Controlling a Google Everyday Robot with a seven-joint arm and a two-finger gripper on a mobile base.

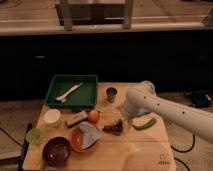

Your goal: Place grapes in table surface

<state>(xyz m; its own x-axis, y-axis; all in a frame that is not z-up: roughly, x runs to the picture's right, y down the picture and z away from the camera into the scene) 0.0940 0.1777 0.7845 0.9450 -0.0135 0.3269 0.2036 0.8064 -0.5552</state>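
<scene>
The grapes (112, 128), a small dark purple-brown bunch, lie on the light wooden table surface (130, 150) near its middle. My gripper (123, 123) points down at the end of the white arm (165, 112) that reaches in from the right. It is right beside the grapes on their right side, low over the table. I cannot tell whether it touches them.
A green tray (90, 82) with a white utensil stands at the back left. A metal cup (111, 94), an orange fruit (93, 116), a green pod (144, 123), an orange plate (75, 142) with a cloth, a dark bowl (56, 151) and two cups stand around.
</scene>
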